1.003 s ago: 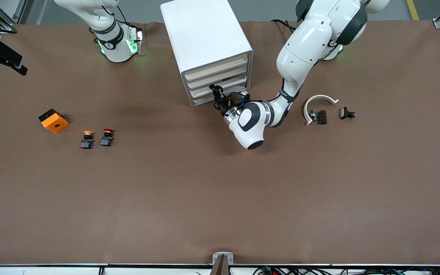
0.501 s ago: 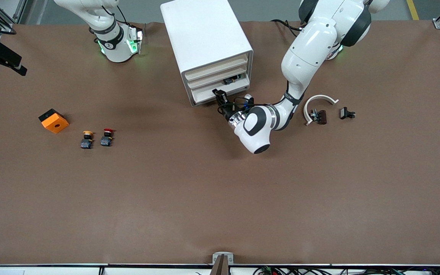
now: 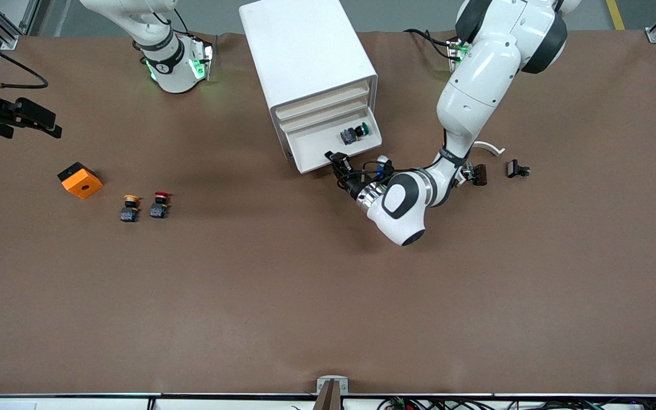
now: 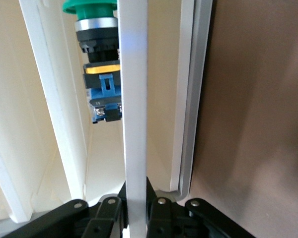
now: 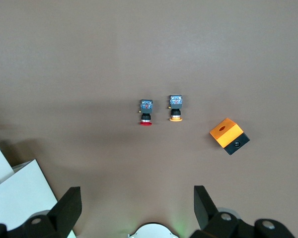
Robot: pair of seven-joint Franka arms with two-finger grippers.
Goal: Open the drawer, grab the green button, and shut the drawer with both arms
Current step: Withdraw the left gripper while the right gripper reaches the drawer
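Observation:
The white drawer cabinet (image 3: 299,51) stands at the table's back middle. Its lowest drawer (image 3: 316,148) is pulled out. The green-capped button (image 3: 355,134) lies on its side inside, toward the left arm's end. My left gripper (image 3: 336,159) is shut on the drawer's front wall. In the left wrist view the fingers (image 4: 111,203) clamp that white wall (image 4: 134,99), and the button (image 4: 98,34) shows past it. My right gripper (image 5: 135,193) is open and empty, high over the table at the right arm's end. Its black hand shows at the front view's edge (image 3: 37,122).
A red-capped button (image 3: 160,206), a yellow-capped button (image 3: 130,208) and an orange box (image 3: 80,180) lie toward the right arm's end. A white curved part (image 3: 490,148) and two small dark parts (image 3: 479,173) (image 3: 517,168) lie beside the left arm's forearm.
My left gripper has pulled the lowest drawer out toward the front camera, which uncovers the green button. The right arm's black hand has shifted at the view's edge.

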